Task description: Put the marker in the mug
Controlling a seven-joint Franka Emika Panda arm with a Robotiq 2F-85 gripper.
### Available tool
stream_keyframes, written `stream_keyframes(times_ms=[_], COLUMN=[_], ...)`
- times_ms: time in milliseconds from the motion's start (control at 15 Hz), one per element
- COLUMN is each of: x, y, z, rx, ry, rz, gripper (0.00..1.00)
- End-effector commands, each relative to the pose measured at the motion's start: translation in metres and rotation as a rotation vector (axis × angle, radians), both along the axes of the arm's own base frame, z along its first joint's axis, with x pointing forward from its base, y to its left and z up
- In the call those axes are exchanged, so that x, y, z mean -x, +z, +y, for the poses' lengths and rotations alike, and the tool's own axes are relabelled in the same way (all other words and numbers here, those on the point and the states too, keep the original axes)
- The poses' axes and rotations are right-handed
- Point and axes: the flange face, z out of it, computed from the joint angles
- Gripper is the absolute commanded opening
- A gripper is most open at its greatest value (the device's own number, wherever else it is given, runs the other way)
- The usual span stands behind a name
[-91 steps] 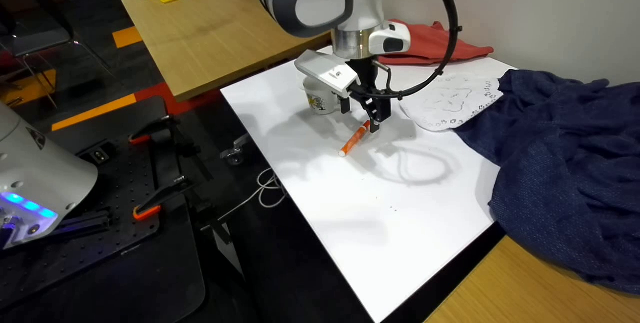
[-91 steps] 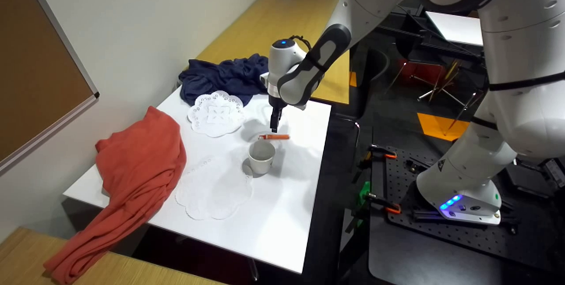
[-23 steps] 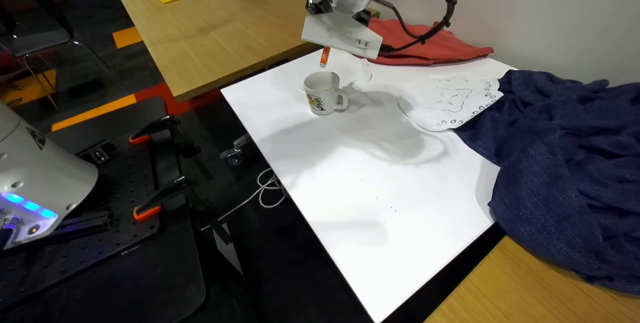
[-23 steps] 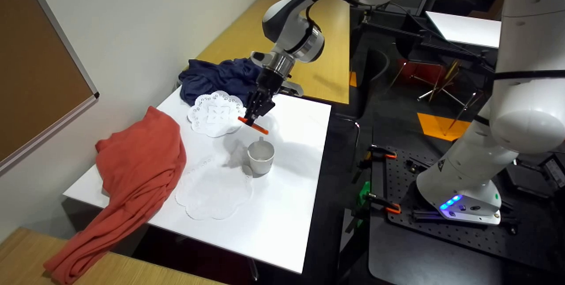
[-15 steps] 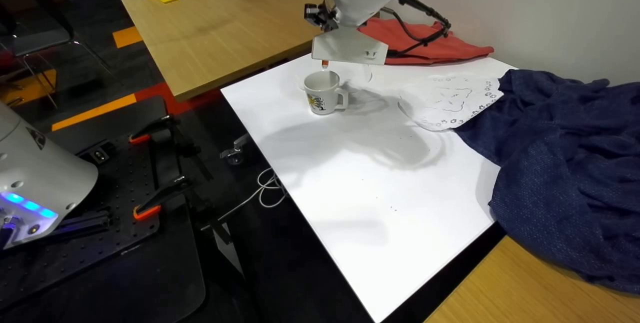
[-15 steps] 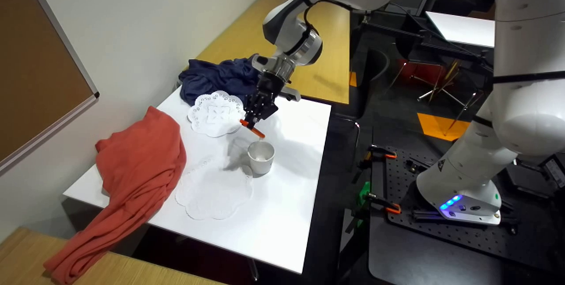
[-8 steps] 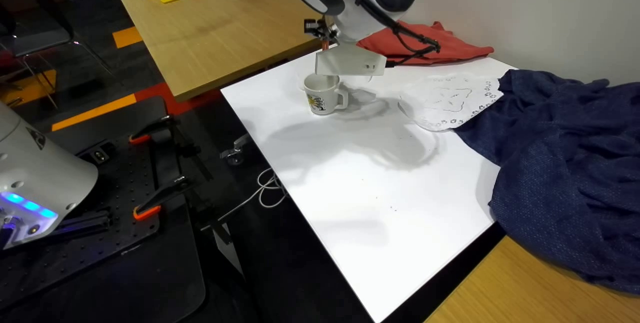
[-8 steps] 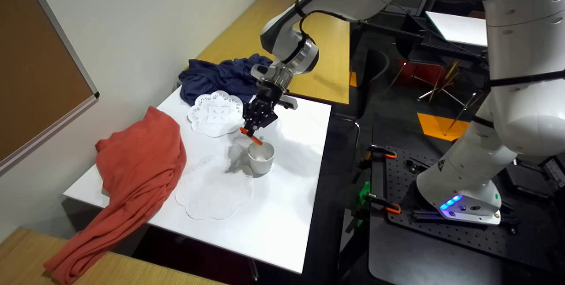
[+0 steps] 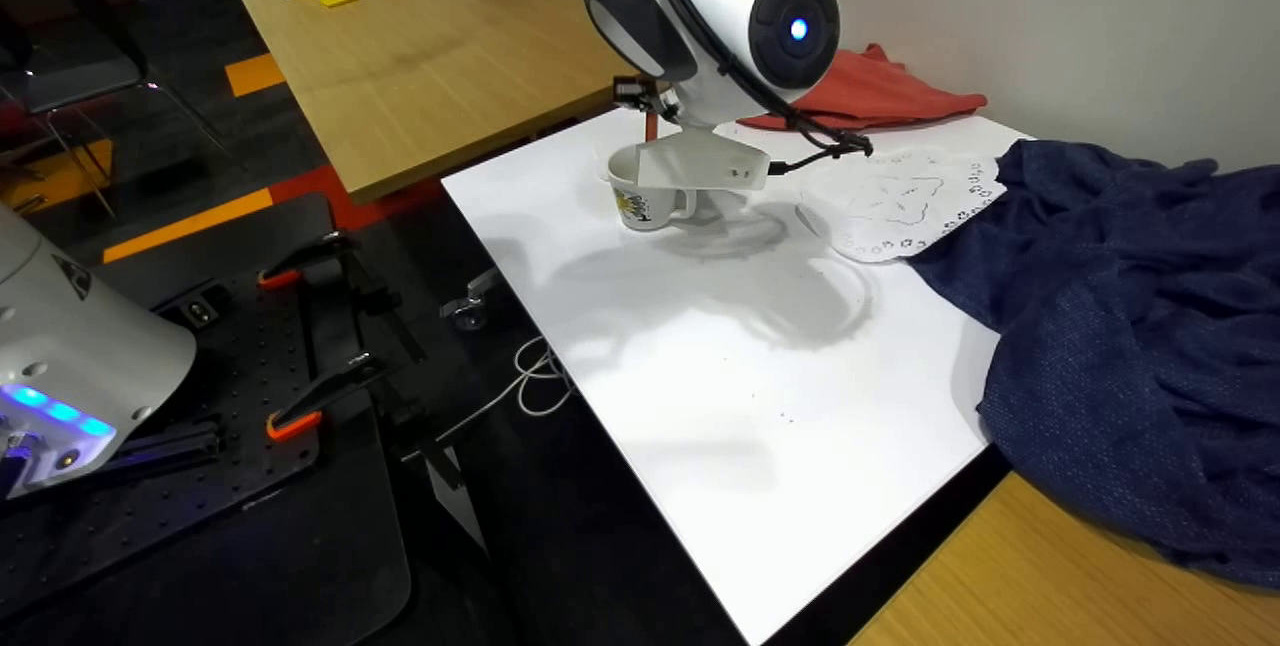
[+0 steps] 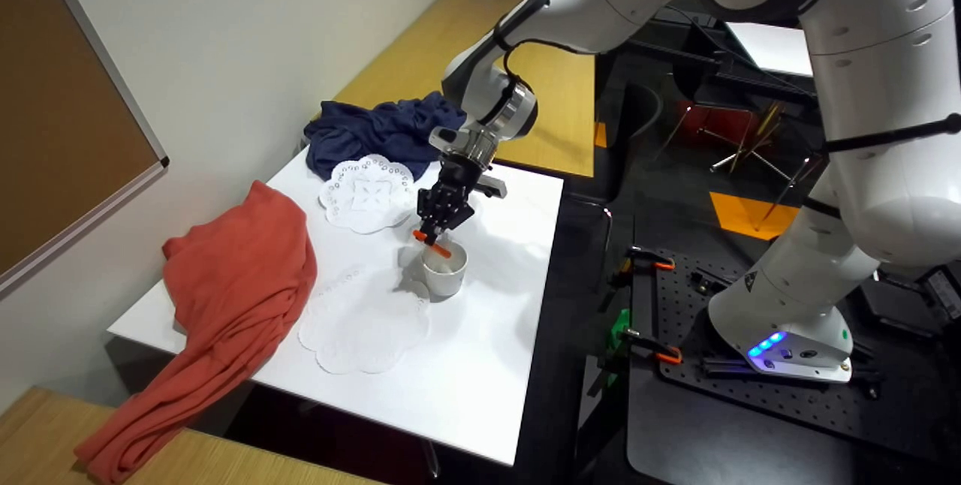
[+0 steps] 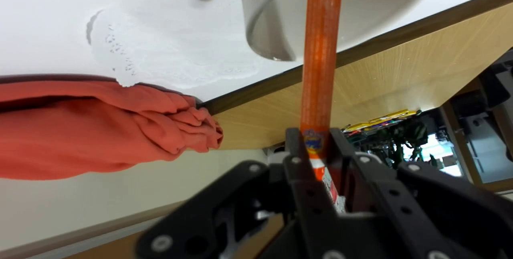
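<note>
Having moved up and across since the earlier frame, the gripper (image 11: pixel 315 135) is now bringing the orange marker (image 11: pixel 321 54) down to the mug (image 10: pixel 444 282), which is staying put. Both jaws are clamping the marker nearer its upper end. In an exterior view the marker (image 10: pixel 440 250) is slanting lengthwise down from the gripper, its free end showing over the mug's mouth; the views are not clearly showing whether it is dipping below the rim. Little further lowering before letting go is probably being called for.
</note>
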Motion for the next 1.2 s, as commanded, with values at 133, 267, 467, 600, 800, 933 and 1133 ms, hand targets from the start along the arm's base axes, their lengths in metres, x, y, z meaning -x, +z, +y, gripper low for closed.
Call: stream_keyframes(times_ms=[133,267,467,600,800,933,1133], x=[-0.002,-0.001,-0.001,-0.002,-0.002,-0.003,-0.004], y=[-0.015,-0.016,-0.01,-0.001,0.018,0.034,0.056], z=[-0.004,-0.004,-0.001,0.003,0.012,0.018,0.026], rx=[0.008,0.01,0.012,0.015,0.024,0.042,0.059], ry=[-0.004,-0.002,0.002,0.012,0.046,0.068,0.096], rz=[0.0,0.008,-0.002,-0.019,-0.063,-0.098,-0.139], gripper=[0.05,0.46,0.66,0.82,1.0,1.0,1.0])
